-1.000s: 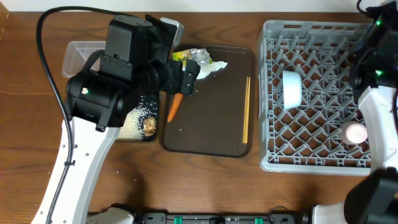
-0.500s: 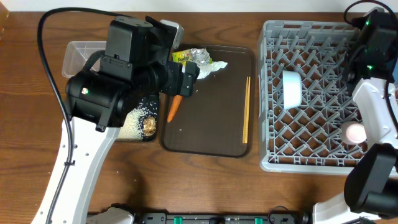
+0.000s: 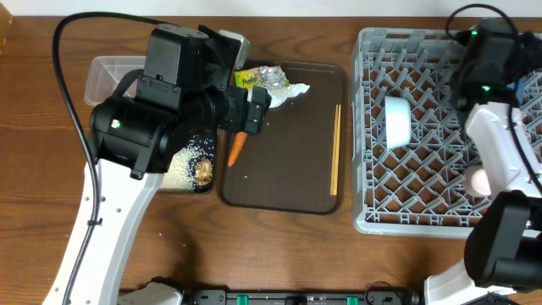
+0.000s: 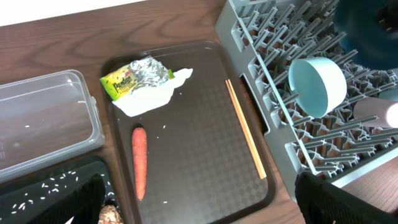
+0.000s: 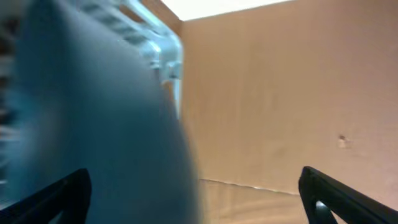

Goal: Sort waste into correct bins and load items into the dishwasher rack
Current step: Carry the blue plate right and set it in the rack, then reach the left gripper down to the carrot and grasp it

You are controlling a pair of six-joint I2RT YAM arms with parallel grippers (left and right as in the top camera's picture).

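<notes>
Right end effector (image 5: 196, 199) is swinging left over the dishwasher rack (image 3: 423, 199), spread wide beside the dark-blue plate (image 5: 87, 106); check it's sitting upright between pegs (image 3: 432, 174).

Brown wooden table (image 3: 279, 254) with clear tub (image 4: 43, 124), black tray (image 4: 43, 174), dark brown serving tray (image 3: 288, 161) and grey rack (image 3: 423, 224).

Soft, even light, shadows faint; the foil (image 4: 149, 70) glints slightly; the right wrist view is badly blurred, the dark-blue plate (image 5: 93, 124) a smear
</notes>
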